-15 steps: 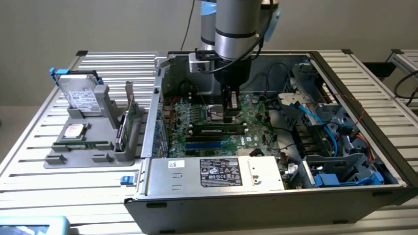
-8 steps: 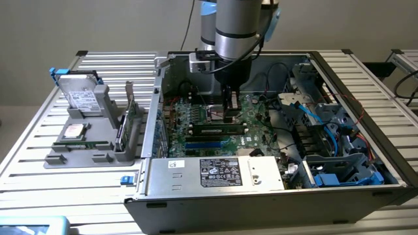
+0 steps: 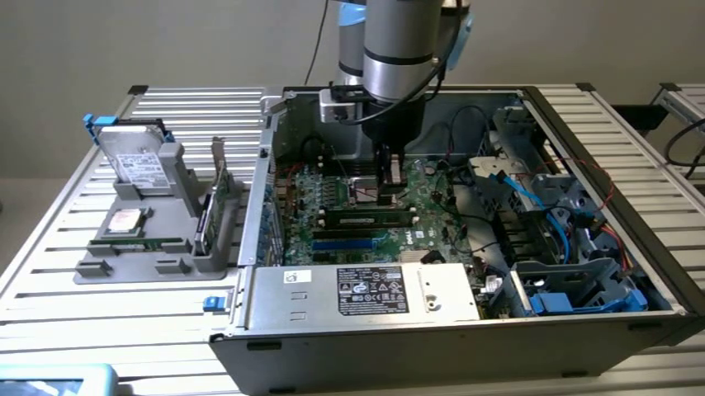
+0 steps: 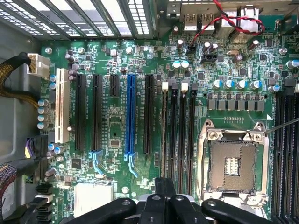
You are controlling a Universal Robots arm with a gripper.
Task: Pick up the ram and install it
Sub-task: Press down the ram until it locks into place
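A ram stick (image 3: 369, 219), long and green with black chips, stands on edge in a memory slot of the motherboard (image 3: 330, 198) inside the open computer case. In the wrist view its thin top edge (image 4: 163, 135) runs along the first of several black memory slots. My gripper (image 3: 385, 196) hangs over the board just behind that stick, near the processor socket (image 4: 232, 165). Its black fingers (image 4: 159, 200) are shut together with nothing between them. Whether they touch the stick I cannot tell.
A grey holder (image 3: 121, 264) at the exterior view's left carries a silver hard drive (image 3: 138, 161), an upright green expansion card (image 3: 217, 194) and another thin green stick (image 3: 138, 244). Case walls, the power supply (image 3: 364, 290) and cables (image 3: 518, 198) surround the board.
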